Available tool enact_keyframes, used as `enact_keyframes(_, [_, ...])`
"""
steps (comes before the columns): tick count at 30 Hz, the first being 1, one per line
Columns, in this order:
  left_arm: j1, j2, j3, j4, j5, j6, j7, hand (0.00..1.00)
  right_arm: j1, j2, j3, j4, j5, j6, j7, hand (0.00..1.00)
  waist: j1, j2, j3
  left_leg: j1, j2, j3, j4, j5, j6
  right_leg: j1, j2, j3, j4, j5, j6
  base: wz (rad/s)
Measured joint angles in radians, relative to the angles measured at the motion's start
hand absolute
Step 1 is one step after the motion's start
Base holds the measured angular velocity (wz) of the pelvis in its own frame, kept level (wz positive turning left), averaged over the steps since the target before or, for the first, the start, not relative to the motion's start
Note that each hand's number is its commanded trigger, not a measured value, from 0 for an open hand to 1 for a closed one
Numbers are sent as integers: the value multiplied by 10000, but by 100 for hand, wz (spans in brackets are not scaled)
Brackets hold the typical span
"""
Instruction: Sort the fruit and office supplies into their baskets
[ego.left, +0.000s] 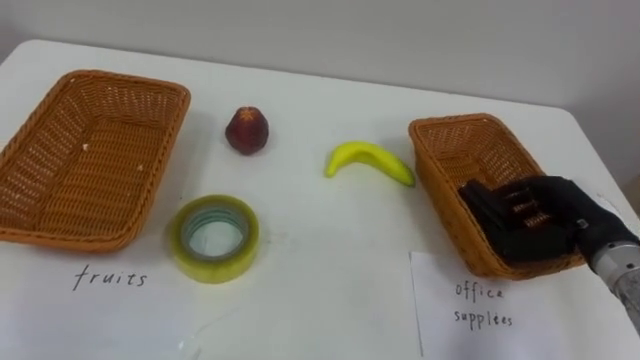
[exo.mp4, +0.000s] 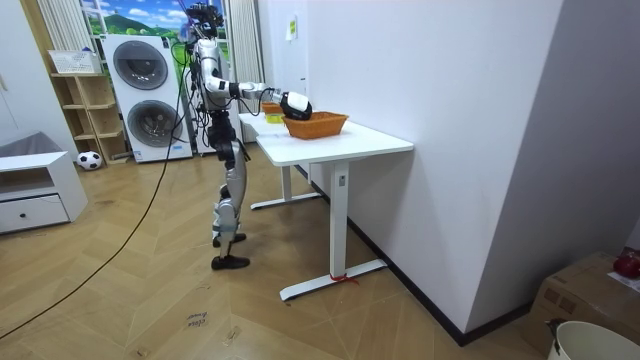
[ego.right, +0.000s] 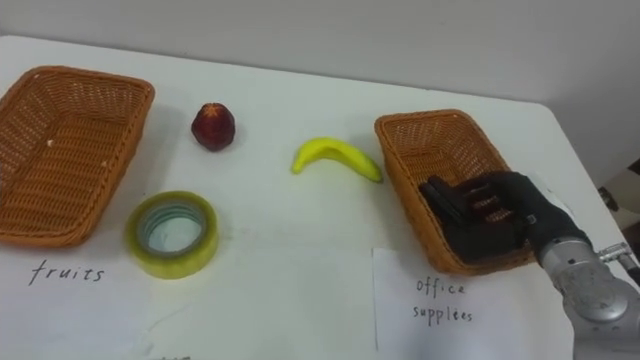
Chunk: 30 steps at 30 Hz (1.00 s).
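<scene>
Standing at the end of the white tabletop (exo.mp4: 350, 140) in the room view, stretching the right arm out over it. Holding the right robot hand (ego.left: 530, 222) over the near half of the right basket (ego.left: 455, 150), fingers closed and pointing leftward, gripping a dark object. Lying just left of the right basket, close to its rim: banana (ego.left: 370, 160). Sitting farther left of the right basket, past the banana: red fruit (ego.left: 247, 129). Resting well left of the right basket, nearer the robot: yellow tape roll (ego.left: 213, 236), lying flat. Standing farthest left of the right basket: left basket (ego.left: 60, 170). Lying just in front of the right basket: handwritten paper label (ego.left: 440, 320).
</scene>
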Motion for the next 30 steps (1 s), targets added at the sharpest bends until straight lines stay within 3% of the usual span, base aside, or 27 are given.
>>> enact_keyframes(7, [-20,6,-53,5,-3,0,-1,0,-1,-2,3,1,-11,-1,23,0,-3,22,45,-4,16,2,-4,0,1,-3,-9,-1,-2,-1,1,0])
enact_keyframes(20, [-3,11,-45,15,-3,0,-1,0,-22,-4,9,-5,19,-5,53,0,39,-61,14,-29,11,-12,-4,0,1,-19,-6,-50,-1,0,1,0])
enact_keyframes(30, [-34,26,-53,7,1,0,0,0,-28,-4,9,-5,54,-15,41,0,29,11,58,-18,36,-8,-5,0,1,-31,-8,-45,-2,0,1,0])
